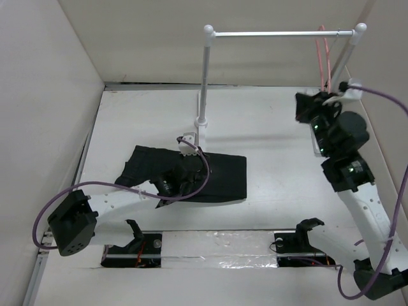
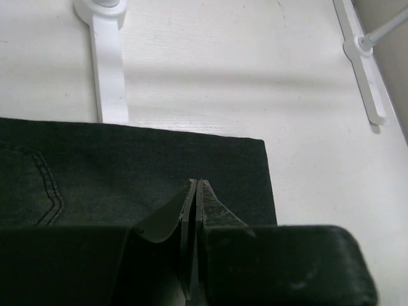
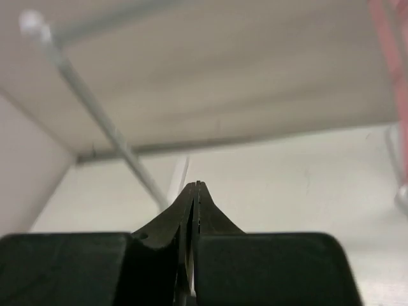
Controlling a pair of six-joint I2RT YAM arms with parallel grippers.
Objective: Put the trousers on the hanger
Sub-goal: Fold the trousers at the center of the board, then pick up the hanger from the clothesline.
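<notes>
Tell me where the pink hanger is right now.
In the top view, the hanger hangs from the right end of the white rail at back right, far from the trousers lying centre-left.

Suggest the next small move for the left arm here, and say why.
Probably opening the left gripper and lowering it to the trousers. Its jaws are shut with the tips above the trousers, and no pinched fold shows between them. The hanger hangs on the rail beside the shut right gripper.
</notes>
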